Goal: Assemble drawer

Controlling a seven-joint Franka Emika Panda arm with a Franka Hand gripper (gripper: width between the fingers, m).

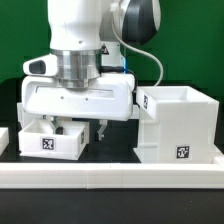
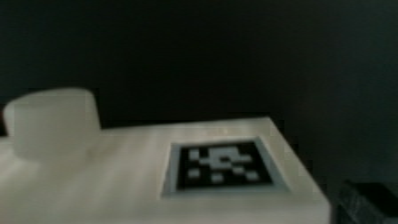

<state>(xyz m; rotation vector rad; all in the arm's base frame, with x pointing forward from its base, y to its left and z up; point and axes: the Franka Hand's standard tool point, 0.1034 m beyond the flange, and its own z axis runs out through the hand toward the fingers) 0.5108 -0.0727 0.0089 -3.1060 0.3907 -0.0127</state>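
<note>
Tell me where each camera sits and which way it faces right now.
Exterior view: off the arm, near table height, looking across the white rail at the small tray and tall housing; the arm and its fingers show.
Wrist view: on the wrist, close on a blurred white surface with a square tag; a dark fingertip shows at the lower right edge.
Shared: probably the tray under the hand, but this can't be confirmed.

Exterior view: the tall housing point(image 1: 182, 128) stands upright at three o'clock, open on top, its square tag facing me. One small tray point(image 1: 50, 140) sits at nine o'clock, open side up, tag forward, apart from the housing. Wrist view: a blurred white tagged surface point(image 2: 107, 170), and I can't tell which part.
</note>
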